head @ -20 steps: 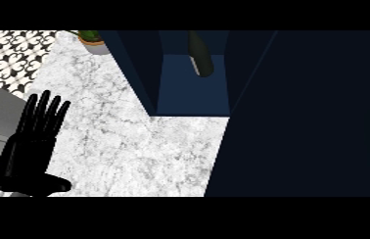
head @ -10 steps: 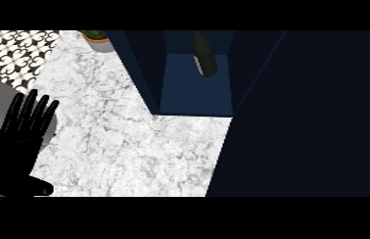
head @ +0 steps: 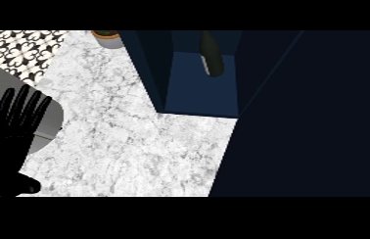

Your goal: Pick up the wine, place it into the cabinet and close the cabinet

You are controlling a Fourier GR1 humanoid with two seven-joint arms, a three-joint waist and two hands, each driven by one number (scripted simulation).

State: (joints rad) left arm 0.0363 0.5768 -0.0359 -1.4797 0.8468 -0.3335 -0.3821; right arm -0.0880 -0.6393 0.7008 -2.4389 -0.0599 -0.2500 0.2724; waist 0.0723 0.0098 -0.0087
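Observation:
The wine bottle (head: 210, 54) is dark and stands inside the navy cabinet (head: 202, 88), near the back of its blue floor. The cabinet door (head: 303, 120) is a big dark panel that fills the right side of the view and stands at an angle to the opening. My left hand (head: 20, 130) shows at the left edge, open, with straight fingers pointing up, far from the cabinet and holding nothing. My right hand is nowhere in the head view.
A small potted plant (head: 108, 37) stands at the back on the white marble counter (head: 137, 145). A patterned tile floor (head: 29, 49) is at the upper left. A grey rounded shape (head: 52, 123) lies beside my left hand.
The view has shifted, so the cabinet opening and bottle sit further right. My left hand has slid toward the left edge. The dark door covers about as much of the counter as before.

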